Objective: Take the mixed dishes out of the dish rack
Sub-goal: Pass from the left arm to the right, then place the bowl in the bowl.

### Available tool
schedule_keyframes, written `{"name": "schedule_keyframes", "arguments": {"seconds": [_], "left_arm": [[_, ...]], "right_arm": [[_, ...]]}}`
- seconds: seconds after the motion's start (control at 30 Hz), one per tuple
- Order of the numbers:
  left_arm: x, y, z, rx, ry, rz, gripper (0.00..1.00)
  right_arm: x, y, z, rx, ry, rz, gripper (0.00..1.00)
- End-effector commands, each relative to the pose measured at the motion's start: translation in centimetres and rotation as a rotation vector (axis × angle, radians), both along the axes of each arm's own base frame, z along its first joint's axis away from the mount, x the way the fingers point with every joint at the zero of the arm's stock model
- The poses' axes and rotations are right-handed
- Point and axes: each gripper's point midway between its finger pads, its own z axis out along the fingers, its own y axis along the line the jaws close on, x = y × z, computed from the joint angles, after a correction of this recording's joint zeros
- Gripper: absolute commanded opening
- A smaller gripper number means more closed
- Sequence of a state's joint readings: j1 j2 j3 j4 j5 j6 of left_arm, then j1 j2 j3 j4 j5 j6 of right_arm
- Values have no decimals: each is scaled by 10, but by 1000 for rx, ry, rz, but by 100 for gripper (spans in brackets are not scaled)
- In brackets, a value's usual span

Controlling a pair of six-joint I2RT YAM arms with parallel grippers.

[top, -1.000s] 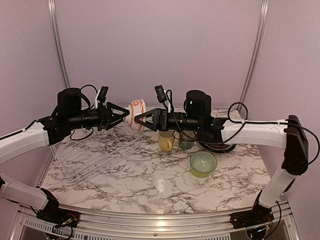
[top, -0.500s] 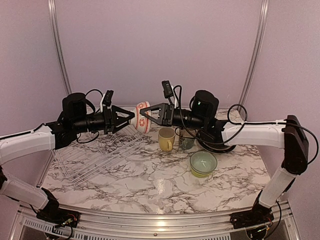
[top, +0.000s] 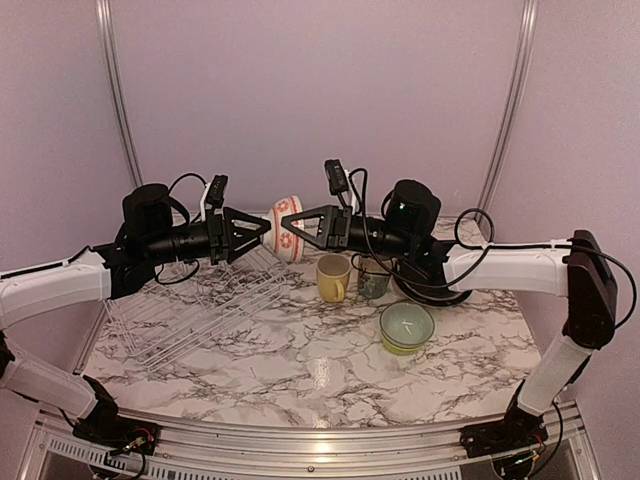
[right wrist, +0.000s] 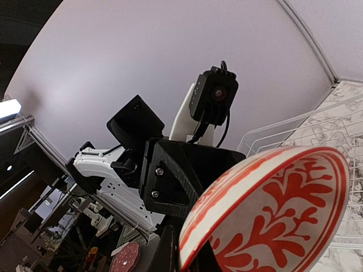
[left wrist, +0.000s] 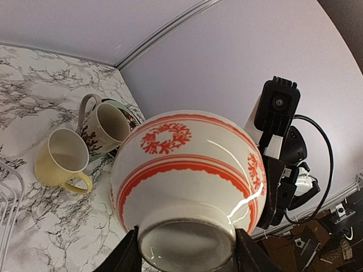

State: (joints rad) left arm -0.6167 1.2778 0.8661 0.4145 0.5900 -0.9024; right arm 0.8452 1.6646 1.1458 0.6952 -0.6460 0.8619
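Jaws: left gripper (top: 266, 231) half-spread around foot of red-patterned bowl (left wrist: 187, 170), right gripper (top: 287, 227) pinched on rim; bowl axis left-right between.

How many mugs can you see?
2. The yellow mug stands on the table right of the rack; the patterned mug stands beside it, further right. The right arm may hide more.

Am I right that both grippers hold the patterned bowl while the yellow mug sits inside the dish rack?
No: the top view shows the yellow mug on the table, outside the dish rack; left gripper and right gripper hold the patterned bowl.
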Motion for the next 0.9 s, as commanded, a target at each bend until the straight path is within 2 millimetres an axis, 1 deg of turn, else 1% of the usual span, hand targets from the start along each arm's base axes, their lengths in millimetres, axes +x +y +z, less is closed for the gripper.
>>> {"name": "schedule_keyframes", "arguments": {"seconds": [0.0,0.03,0.1,0.17,0.23,0.27,0.33,0.43,0.47,0.53,0.67,0.87], "left_arm": [[0,-2,13,-13,-55,-2,31],[0,-1,13,-11,-58,0,35],[0,0,12,-1,-67,7,38],[0,1,11,15,-77,13,44],[-1,4,11,34,-91,23,56],[0,5,10,48,-97,31,65],[1,10,9,79,-108,55,79],[4,16,9,125,-130,91,95],[4,18,7,140,-131,100,98],[6,22,7,161,-140,122,99],[10,31,1,214,-141,171,99],[15,37,-5,261,-137,210,99]], "right_arm": [[-5,0,7,27,-42,27,0],[-6,0,7,26,-43,28,0],[-6,-1,8,24,-48,26,0],[-6,-2,8,19,-55,20,0],[-6,-4,9,11,-68,8,0],[-6,-5,10,7,-73,2,0],[-6,-8,9,-7,-86,-15,0],[-7,-13,7,-28,-105,-41,0],[-7,-16,7,-36,-110,-53,0],[-7,-21,6,-61,-127,-78,0],[-6,-34,-6,-145,-160,-148,0],[2,-68,-27,-347,-226,-306,0]]}}
